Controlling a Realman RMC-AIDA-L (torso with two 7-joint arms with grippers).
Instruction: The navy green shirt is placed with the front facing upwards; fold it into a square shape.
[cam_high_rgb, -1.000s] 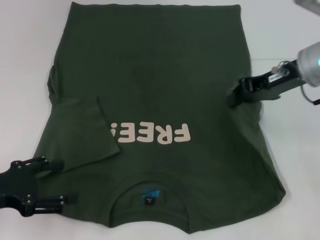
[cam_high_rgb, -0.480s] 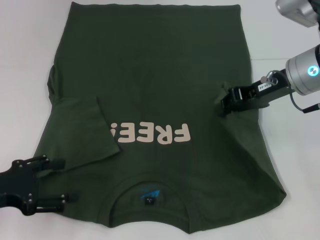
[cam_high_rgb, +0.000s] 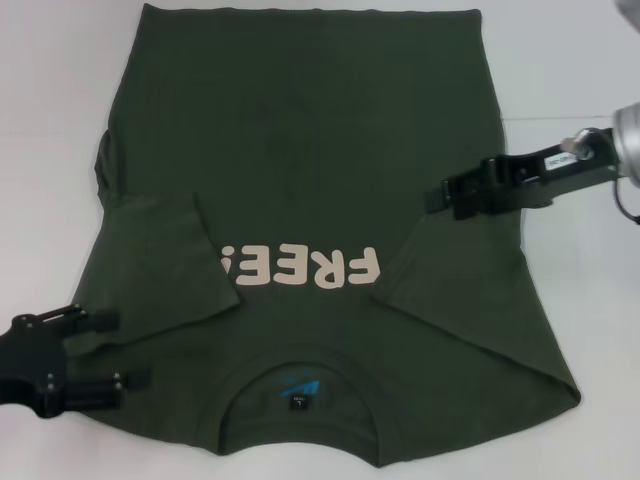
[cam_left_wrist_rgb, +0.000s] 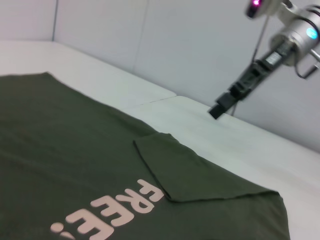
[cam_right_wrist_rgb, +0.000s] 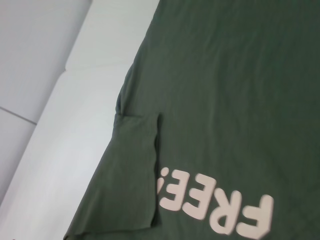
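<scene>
The navy green shirt (cam_high_rgb: 300, 150) lies flat on the white table, front up, collar and neck label (cam_high_rgb: 298, 395) nearest me, cream "FREE!" lettering (cam_high_rgb: 300, 268) on the chest. Both sleeves lie folded inward onto the body: one (cam_high_rgb: 170, 260) on my left, one (cam_high_rgb: 450, 290) on my right. My right gripper (cam_high_rgb: 437, 197) hovers open and empty over the shirt's right side, above the folded sleeve; it also shows in the left wrist view (cam_left_wrist_rgb: 220, 109). My left gripper (cam_high_rgb: 130, 350) is open at the shirt's near left shoulder edge.
Bare white table (cam_high_rgb: 50, 120) surrounds the shirt on the left, right and far sides. A grey wall (cam_left_wrist_rgb: 150, 45) stands behind the table. The right wrist view shows the shirt (cam_right_wrist_rgb: 225, 75) and the left folded sleeve (cam_right_wrist_rgb: 135, 170).
My right gripper carried the right sleeve inward over the shirt, let it go and drew back a little to the right. The sleeve now lies folded flat. My left gripper slid slightly up-left.
</scene>
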